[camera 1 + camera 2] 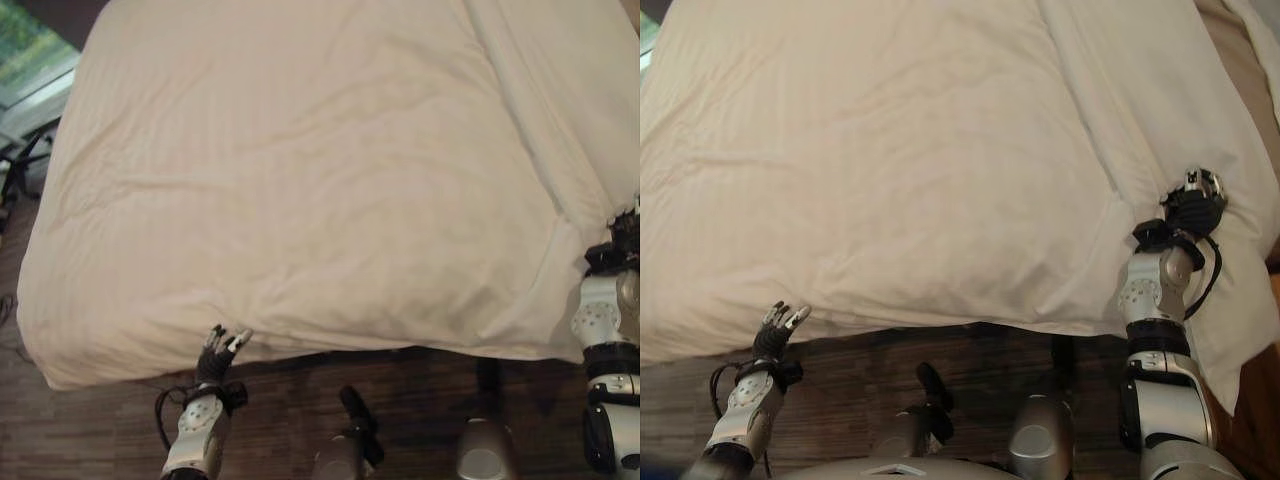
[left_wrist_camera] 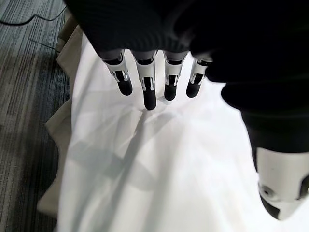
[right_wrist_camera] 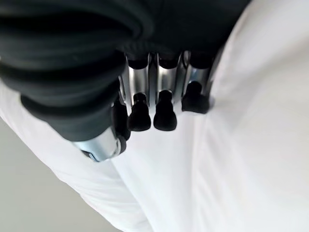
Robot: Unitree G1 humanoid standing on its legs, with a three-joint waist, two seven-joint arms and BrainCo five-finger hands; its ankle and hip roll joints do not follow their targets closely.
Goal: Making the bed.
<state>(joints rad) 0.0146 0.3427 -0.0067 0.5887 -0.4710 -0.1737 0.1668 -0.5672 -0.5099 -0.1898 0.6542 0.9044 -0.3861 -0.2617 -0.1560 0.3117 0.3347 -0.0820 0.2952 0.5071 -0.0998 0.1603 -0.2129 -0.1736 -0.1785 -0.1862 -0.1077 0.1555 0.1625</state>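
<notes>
One cream duvet [image 1: 300,180] covers the bed, its long axis running from 6 to 12 o'clock; the cloth is soft, faintly striped and creased, with a folded strip along the 3 o'clock side. The left hand [image 1: 222,348] hovers at the near edge, fingers straight, holding nothing. The right hand [image 1: 1196,203] has its fingers curled against the fold at 4 o'clock; whether it grips the cloth I cannot tell.

The duvet [image 1: 300,170] runs past the head views' top edge; the mattress beneath is hidden; right hand [image 1: 1196,203] fingertips unclear against cloth.

No text, label or number seems readable anywhere here.
</notes>
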